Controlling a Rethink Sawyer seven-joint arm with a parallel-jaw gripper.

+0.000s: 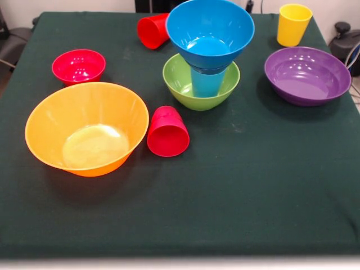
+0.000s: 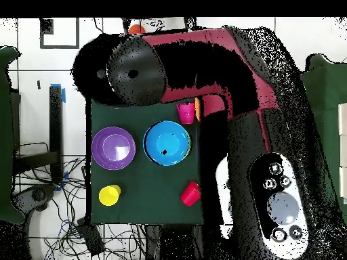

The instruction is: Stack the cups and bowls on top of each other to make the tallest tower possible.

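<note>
Dark green cloth covers the bench (image 1: 270,185). Far and centre, the tower (image 1: 205,62) is begun: a glossy green bowl (image 1: 179,84) as base, a tapered light blue cup (image 1: 206,82) upright inside it, a blue bowl (image 1: 209,29) perched on that cup's rim — likely for height. Two red cups lie tipped, one near (image 1: 167,133), one far (image 1: 153,30). The gripper's state I cannot tell — the arm hides it.

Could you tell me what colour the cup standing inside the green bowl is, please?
Light blue cup; clearest in the front view.
</note>
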